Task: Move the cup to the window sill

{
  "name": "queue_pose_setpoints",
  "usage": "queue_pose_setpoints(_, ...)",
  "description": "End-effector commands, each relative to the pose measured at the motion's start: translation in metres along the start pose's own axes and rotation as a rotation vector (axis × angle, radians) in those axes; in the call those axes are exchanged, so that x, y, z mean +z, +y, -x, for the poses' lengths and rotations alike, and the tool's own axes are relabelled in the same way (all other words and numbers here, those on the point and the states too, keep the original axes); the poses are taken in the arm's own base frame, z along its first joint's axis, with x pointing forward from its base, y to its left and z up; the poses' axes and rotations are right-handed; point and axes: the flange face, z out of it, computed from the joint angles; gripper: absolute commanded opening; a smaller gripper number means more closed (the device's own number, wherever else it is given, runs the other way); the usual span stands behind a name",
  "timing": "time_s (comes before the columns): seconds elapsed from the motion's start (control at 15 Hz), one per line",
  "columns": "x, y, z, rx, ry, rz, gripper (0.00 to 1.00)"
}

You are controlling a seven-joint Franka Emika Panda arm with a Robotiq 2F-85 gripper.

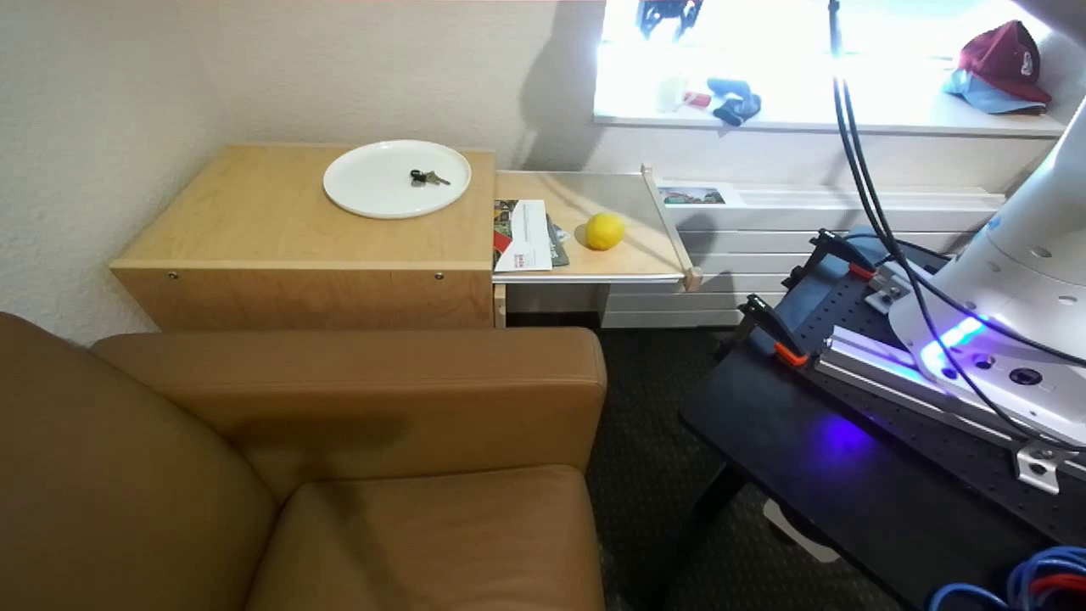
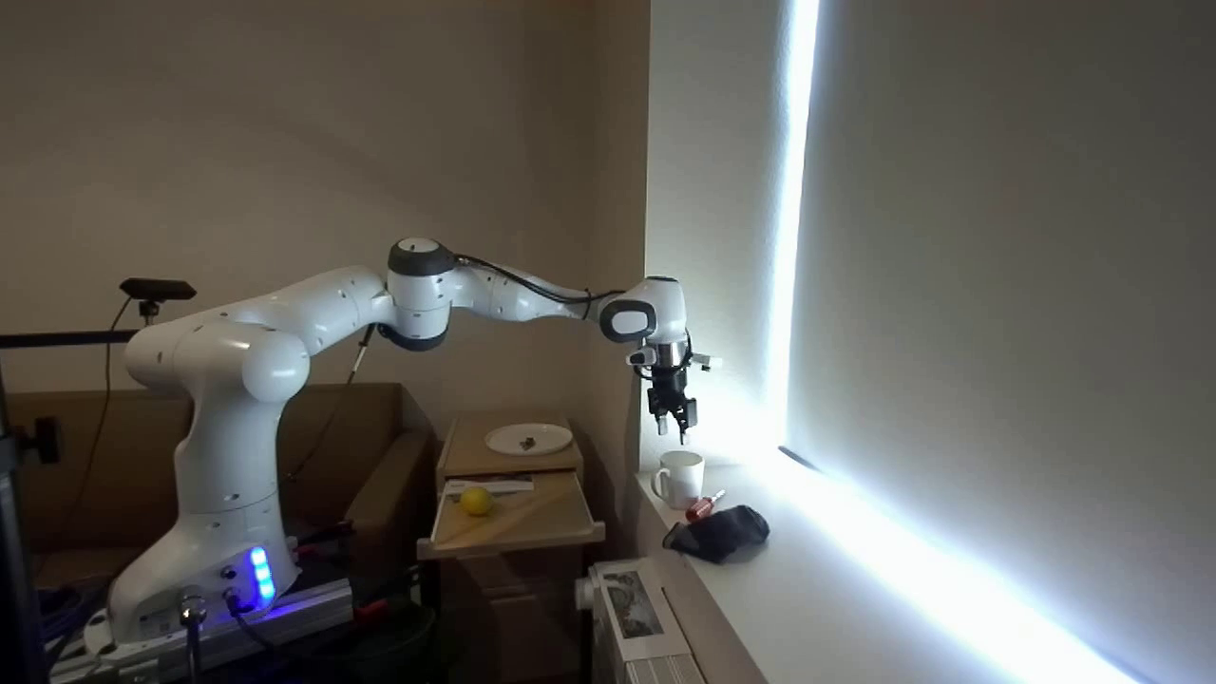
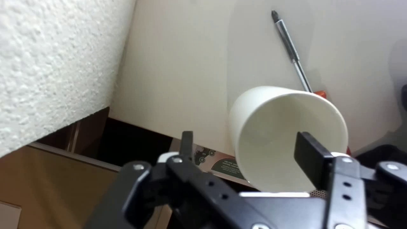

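The plain white cup (image 2: pixel 682 480) stands upright on the pale window sill (image 2: pixel 788 594), near its corner with the wall, handle showing in this exterior view. In an exterior view the cup (image 1: pixel 671 93) is washed out by glare on the sill (image 1: pixel 814 117). My gripper (image 2: pixel 673 433) hangs pointing down, a little above the cup and apart from it. In the wrist view the gripper (image 3: pixel 245 136) is open with nothing between its fingers. There the cup's open mouth (image 3: pixel 279 133) lies below; one finger overlaps the mouth in the picture and the other is left of the cup. The sill (image 3: pixel 178 63) shows behind.
A screwdriver (image 3: pixel 291 47) lies against the cup. A dark cloth item (image 2: pixel 719 534) is beside it on the sill. A cap (image 1: pixel 1001 68) sits farther along. The textured wall (image 3: pixel 57 63) is close. The wooden table holds a white plate (image 1: pixel 365 182) with keys and a yellow ball (image 1: pixel 605 231).
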Motion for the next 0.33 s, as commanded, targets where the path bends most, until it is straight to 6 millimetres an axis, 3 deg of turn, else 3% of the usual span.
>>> queue_pose_setpoints(0.0, -0.045, -0.008, 0.000, 0.000, 0.003, -0.002, 1.00)
queue_pose_setpoints(0.27, -0.096, -0.025, -0.005, -0.034, -0.032, 0.036, 1.00)
